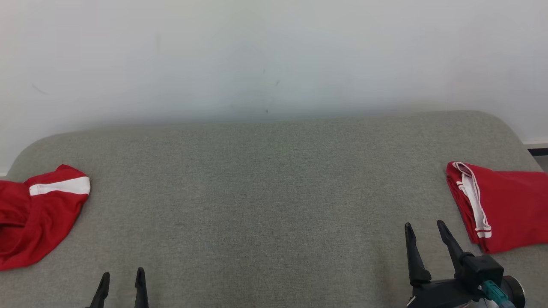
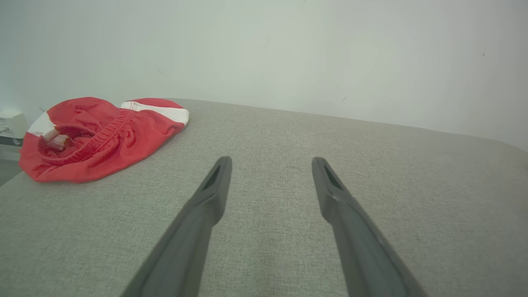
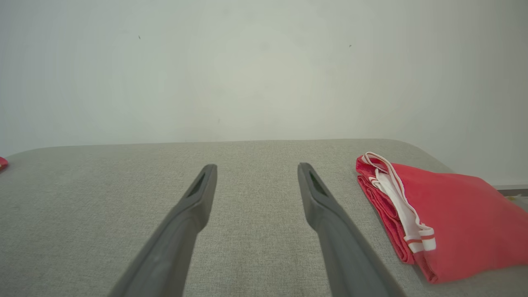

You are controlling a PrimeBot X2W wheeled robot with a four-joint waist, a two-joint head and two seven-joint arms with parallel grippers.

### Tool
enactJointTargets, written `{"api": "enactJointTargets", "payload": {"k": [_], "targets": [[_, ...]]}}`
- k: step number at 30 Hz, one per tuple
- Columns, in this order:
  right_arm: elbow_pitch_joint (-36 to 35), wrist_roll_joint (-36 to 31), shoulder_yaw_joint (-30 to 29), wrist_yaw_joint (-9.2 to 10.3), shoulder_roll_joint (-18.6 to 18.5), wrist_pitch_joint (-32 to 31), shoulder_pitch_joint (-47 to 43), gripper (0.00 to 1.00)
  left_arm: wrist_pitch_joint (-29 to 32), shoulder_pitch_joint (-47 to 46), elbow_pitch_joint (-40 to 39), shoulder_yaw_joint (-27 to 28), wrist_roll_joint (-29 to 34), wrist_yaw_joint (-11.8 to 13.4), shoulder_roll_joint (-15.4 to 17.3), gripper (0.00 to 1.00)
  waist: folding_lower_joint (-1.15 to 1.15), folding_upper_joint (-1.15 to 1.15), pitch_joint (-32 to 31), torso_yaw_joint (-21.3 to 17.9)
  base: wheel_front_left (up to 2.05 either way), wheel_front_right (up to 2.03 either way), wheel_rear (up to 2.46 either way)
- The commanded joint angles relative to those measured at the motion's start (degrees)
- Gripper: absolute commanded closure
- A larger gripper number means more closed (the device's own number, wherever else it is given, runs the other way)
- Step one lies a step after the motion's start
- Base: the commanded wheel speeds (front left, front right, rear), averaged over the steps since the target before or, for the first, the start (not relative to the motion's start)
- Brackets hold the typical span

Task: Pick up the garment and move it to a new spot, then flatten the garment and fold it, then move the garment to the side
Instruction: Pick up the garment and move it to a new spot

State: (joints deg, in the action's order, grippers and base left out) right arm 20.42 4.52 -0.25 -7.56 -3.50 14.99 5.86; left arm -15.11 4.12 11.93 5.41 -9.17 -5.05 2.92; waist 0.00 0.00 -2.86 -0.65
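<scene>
Both pincers stand wide and hold nothing: the left pincer [image 1: 123,272] and the right pincer [image 1: 424,223] hover low over the grey table [image 1: 274,192], with the fingers pointing to the far wall [image 1: 274,55]. The crumpled garment [image 1: 38,214], red with a white stripe, lies well apart from the left pincer, on its left side and a little ahead, at the table's left edge. A folded garment [image 1: 509,205] of the same red lies just beside the right pincer, on its right side and slightly ahead. I judge that the crumpled one is the piece to pick up now, and several things can go wrong. It lies in a heap with the elastic waist turned up, so a grasp may catch one layer only and the cloth would hang twisted. It also sits near the edge, so a push from the fingers can slide it off. The right pincer is close to the folded piece, and a careless sideways move may hook its white border and open the fold.
</scene>
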Motion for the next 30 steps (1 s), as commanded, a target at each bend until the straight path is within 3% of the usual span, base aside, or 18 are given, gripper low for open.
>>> {"api": "enactJointTargets", "payload": {"k": [1, 8, 20, 30], "targets": [[-0.04, 0.18, 0.09, 0.13, 0.11, 0.21, -0.12, 0.00, 0.00, -0.70, 0.23, -0.01, 0.18, 0.25, -0.02, 0.00, 0.00, 0.00, -0.03, 0.73, 0.00, 0.00, 0.00], [0.17, 0.55, 0.65, 0.13, 0.04, 0.22, -0.85, 0.00, 0.01, -1.38, 0.70, -0.14, -0.49, 0.57, -0.01, 0.00, 0.00, 0.00, -0.25, 4.81, 0.00, 0.00, 0.00], [0.41, 0.78, 1.13, 0.13, 0.24, 0.22, -1.28, 0.00, 0.00, 0.68, 0.97, 2.43, 1.51, -0.46, 0.02, 0.00, 0.00, 0.00, -1.30, 17.60, 0.00, 0.00, 0.00], [1.22, 1.52, 2.06, 0.13, 0.53, 0.22, -1.43, 0.00, 0.00, 2.84, -1.27, 3.15, 2.61, -0.06, 0.01, 0.00, 0.00, 0.00, -2.00, 25.53, 0.00, 0.00, 0.00]]}}
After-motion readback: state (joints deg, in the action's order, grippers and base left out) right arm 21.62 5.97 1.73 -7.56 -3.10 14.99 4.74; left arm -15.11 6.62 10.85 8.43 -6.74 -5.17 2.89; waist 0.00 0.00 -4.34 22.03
